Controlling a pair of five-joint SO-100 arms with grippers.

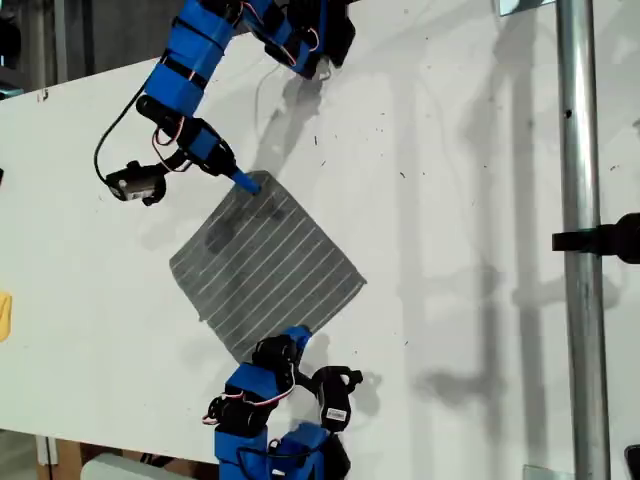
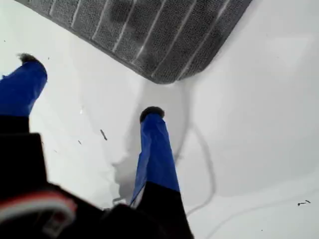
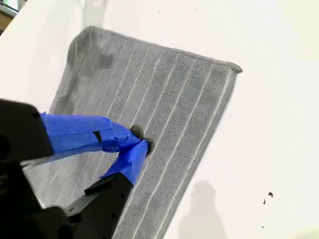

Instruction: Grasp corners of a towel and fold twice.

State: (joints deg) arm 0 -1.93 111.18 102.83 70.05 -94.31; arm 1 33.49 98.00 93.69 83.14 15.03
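Observation:
The towel (image 1: 270,265) lies flat on the white table (image 1: 470,150), turned like a diamond; it is dark grey with thin white stripes. My first gripper (image 2: 89,85) is open just short of one of the corners (image 2: 164,77), both fingertips over bare table. In the exterior view it is the upper arm's gripper (image 1: 245,182), at the towel's top corner. My second gripper (image 3: 140,142) is shut, its tips together on the towel (image 3: 164,99) near one edge, with no cloth visibly lifted. In the exterior view it is the lower arm's gripper (image 1: 297,335), by the towel's lower right edge.
A vertical metal pole (image 1: 577,200) with a black clamp (image 1: 600,240) stands at the exterior view's right. A yellow object (image 1: 4,315) shows at that view's left edge. Small dark specks (image 1: 380,125) dot the table.

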